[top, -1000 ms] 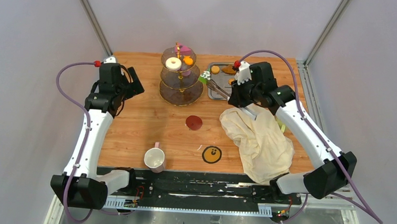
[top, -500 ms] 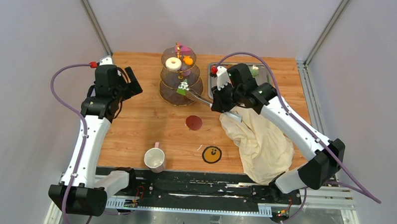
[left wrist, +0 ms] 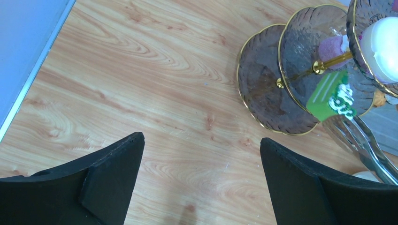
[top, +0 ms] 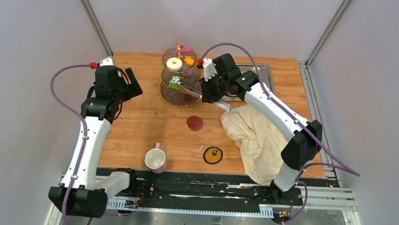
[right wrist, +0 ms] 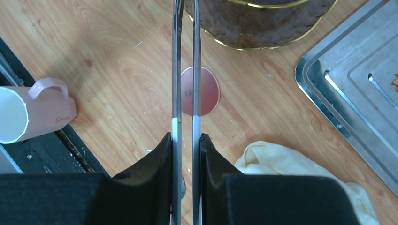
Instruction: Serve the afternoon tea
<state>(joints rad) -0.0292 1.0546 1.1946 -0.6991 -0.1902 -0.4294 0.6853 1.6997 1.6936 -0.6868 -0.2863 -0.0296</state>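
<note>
The three-tier smoky glass stand (top: pixel 183 96) (left wrist: pixel 263 89) (right wrist: pixel 263 23) stands at the back middle of the table. Its top tier carries a white donut (top: pixel 174 63) (left wrist: pixel 382 47), an orange piece (top: pixel 189 60) and a pink cake (top: pixel 184 49). My right gripper (top: pixel 204 95) (right wrist: pixel 186 136) is shut on metal tongs (right wrist: pixel 174 70) (left wrist: pixel 366 145). The tongs hold a green cake (top: pixel 174 84) (left wrist: pixel 328 96) over the stand's lower tiers. My left gripper (top: pixel 133 85) (left wrist: pixel 202 140) hangs open over bare wood, left of the stand. A pale pink mug (top: pixel 155 159) (right wrist: pixel 28 115) sits near the front edge.
A steel tray (top: pixel 261 72) (right wrist: pixel 347 79) lies right of the stand, mostly behind my right arm. A crumpled cream cloth (top: pixel 259 139) (right wrist: pixel 291 164) covers the right front. A red coaster (top: pixel 195 123) (right wrist: pixel 209 91) and a yellow face coaster (top: pixel 212 155) lie mid-table.
My right arm has swung left from the steel tray, carrying the green cake in the tongs to the stand. The left arm shifted slightly at first, then stayed still.
</note>
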